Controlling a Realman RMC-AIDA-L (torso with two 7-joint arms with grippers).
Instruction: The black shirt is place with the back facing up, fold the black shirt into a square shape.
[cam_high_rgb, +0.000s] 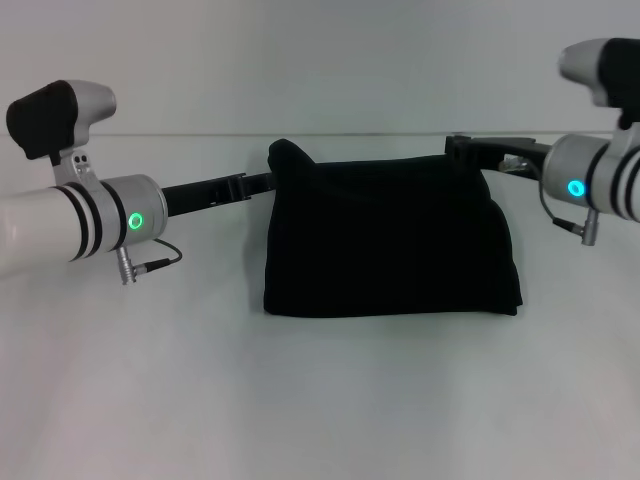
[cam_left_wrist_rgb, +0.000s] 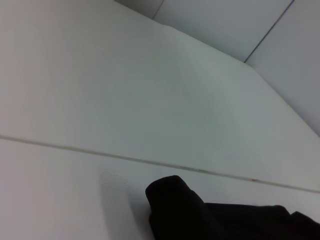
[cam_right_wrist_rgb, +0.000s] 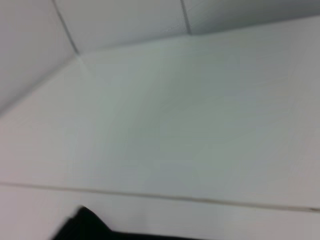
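Where two hands (cam_high_rgb: 262, 184) (cam_high_rgb: 462, 155) grip, one black shirt (cam_high_rgb: 390, 240)

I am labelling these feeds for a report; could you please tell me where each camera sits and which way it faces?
Head view: on the robot's head, looking forward and down at the black shirt on the white table; both arms show, the left end effector and right end effector at the shirt's far corners.
Left wrist view: on the left wrist, facing table and wall; no arm shows.
Right wrist view: on the right wrist, likewise.
Shared: all three show the shirt.
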